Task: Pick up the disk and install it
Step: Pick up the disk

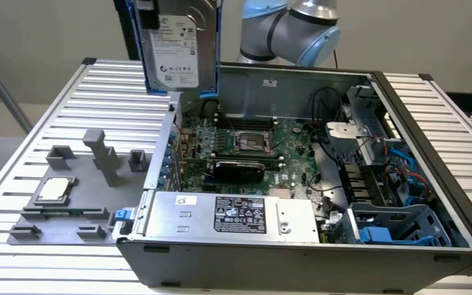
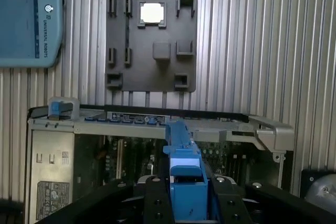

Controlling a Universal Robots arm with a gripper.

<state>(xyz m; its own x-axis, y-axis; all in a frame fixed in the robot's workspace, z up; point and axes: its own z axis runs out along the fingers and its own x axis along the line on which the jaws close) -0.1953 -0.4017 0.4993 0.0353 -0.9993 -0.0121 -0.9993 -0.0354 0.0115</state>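
We see the disk [image 1: 179, 49] hanging upright in the upper left-centre of the exterior view, above the open computer case [image 1: 302, 261] and well apart from the grey fixture tray [image 1: 80, 178]. The gripper [image 2: 188, 203] is clenched on its flat faces, pressing on the drive body.

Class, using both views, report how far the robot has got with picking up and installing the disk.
Done: the disk is picked up, clear of the table. In hand: the pincer is shut on its flat faces, holding it upright above the open computer case. Left: installing; it sits in no bay of the case yet.
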